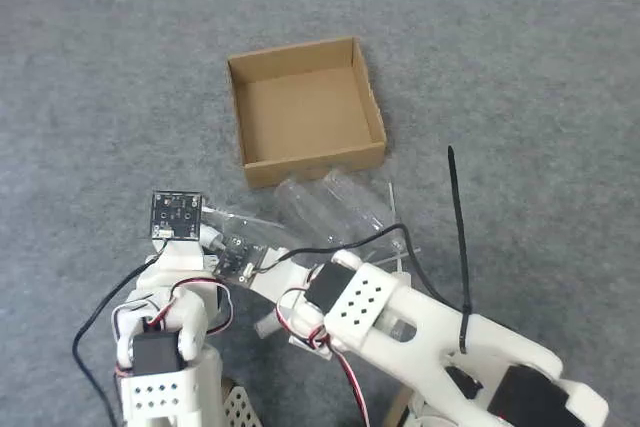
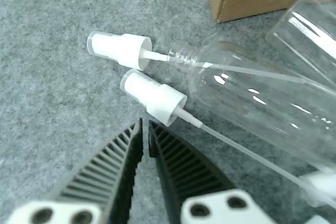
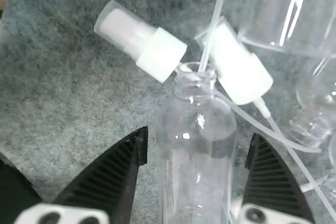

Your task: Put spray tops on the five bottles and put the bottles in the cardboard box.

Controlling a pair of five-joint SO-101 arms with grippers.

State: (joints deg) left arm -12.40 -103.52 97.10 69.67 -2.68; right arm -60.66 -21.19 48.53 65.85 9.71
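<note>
My left gripper [image 2: 145,128] is shut with nothing in it, its tips just short of a white spray top [image 2: 155,97] lying on the grey carpet. A second spray top [image 2: 119,50] lies beyond, its tube entering the neck of a clear bottle [image 2: 252,95] that lies on its side. My right gripper [image 3: 195,145] is open, its jaws on either side of another clear bottle [image 3: 193,150] and apart from it. That bottle's open neck [image 3: 195,75] points at two spray tops [image 3: 139,40] [image 3: 240,67]. The cardboard box [image 1: 316,166] stands open beyond the bottles [image 1: 330,207].
Thin dip tubes [image 3: 215,19] cross over the bottles near the right gripper. More clear bottles [image 3: 289,9] lie close beyond it. Both arms [image 1: 165,347] [image 1: 420,332] stand at the near edge. Bare carpet [image 1: 520,97] spreads on both sides of the box.
</note>
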